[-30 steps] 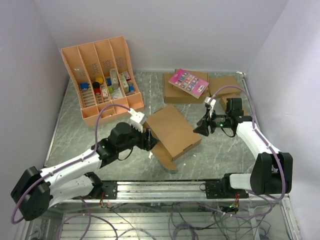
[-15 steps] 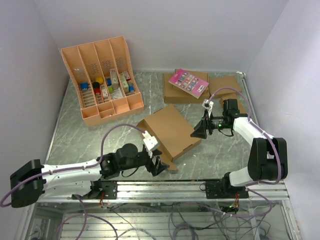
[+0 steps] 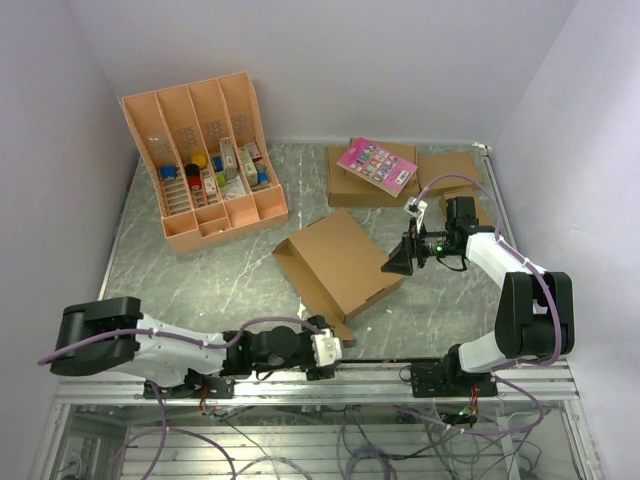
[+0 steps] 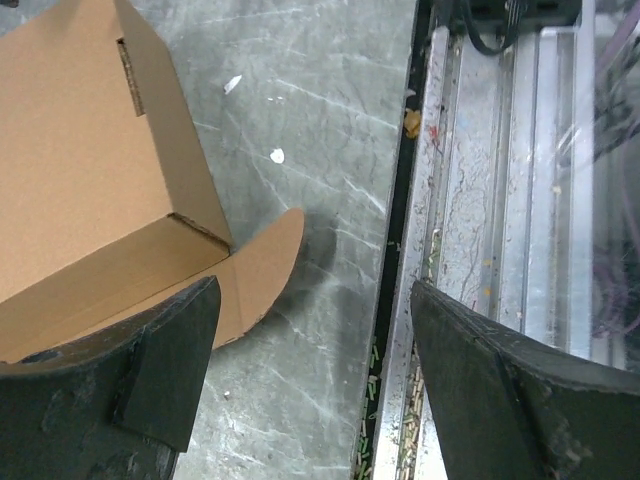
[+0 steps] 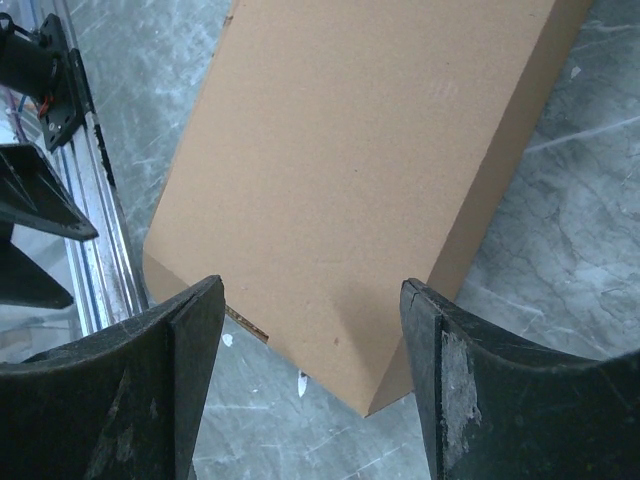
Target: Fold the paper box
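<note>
The paper box (image 3: 340, 262) lies near the table's middle as a flat brown cardboard shape with a rounded flap (image 4: 265, 265) sticking out at its near corner. My left gripper (image 3: 330, 352) is low at the table's near edge beside the rail, open, with nothing between its fingers; the box (image 4: 80, 170) sits off to one side of it (image 4: 315, 290). My right gripper (image 3: 392, 266) hovers at the box's right edge, open, its fingers apart above the box's top face (image 5: 370, 170) and not touching it.
An orange-tan compartment tray (image 3: 205, 160) with small items stands at the back left. Smaller brown boxes (image 3: 365, 185) with a pink card (image 3: 377, 165) on top lie at the back right, another box (image 3: 450, 170) beside them. The aluminium rail (image 4: 470, 250) runs along the near edge.
My left arm has pulled away from the box's left side down to the near edge, its gripper now wider. The right gripper has opened and shifted slightly. The box stays put.
</note>
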`<state>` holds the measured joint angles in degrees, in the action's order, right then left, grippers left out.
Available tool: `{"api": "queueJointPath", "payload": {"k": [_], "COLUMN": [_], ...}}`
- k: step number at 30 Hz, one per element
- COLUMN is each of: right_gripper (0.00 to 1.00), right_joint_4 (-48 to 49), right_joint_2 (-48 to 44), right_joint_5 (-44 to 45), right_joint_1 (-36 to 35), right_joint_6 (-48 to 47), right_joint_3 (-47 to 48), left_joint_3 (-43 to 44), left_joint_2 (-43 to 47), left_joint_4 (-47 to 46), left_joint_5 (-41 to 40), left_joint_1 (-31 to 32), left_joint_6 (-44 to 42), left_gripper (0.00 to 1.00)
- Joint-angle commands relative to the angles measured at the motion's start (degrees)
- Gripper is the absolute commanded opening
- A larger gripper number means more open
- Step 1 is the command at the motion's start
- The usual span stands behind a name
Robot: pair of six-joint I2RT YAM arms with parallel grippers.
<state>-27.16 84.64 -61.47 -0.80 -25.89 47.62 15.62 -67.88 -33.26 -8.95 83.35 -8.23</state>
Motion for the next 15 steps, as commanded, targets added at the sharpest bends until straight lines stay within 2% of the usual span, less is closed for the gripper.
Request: {"api": "queueJointPath", "payload": {"k": [1, 10, 15], "right_gripper": [0.70, 0.70, 0.70], "right_joint_4": [1.2, 0.8, 1.5], "right_joint_2": [0.4, 0.7, 1.0], "right_joint_5": [-0.3, -0.7, -0.3], "right_joint_1": [0.4, 0.4, 0.4], "right_joint_6": [0.8, 0.6, 1.5], "right_joint_3": [0.5, 0.6, 0.4], "left_joint_3": [1.5, 4.5, 5.9], "left_joint_2": [-4.6, -13.1, -16.5], "left_joint_4": [-7.3, -9.4, -10.1], "left_joint_5": [-6.8, -9.9, -9.1], "left_joint_1": [2.1, 2.1, 2.1], "left_joint_6": [-6.9, -8.5, -7.6], "left_gripper": [0.87, 0.83, 0.70]}}
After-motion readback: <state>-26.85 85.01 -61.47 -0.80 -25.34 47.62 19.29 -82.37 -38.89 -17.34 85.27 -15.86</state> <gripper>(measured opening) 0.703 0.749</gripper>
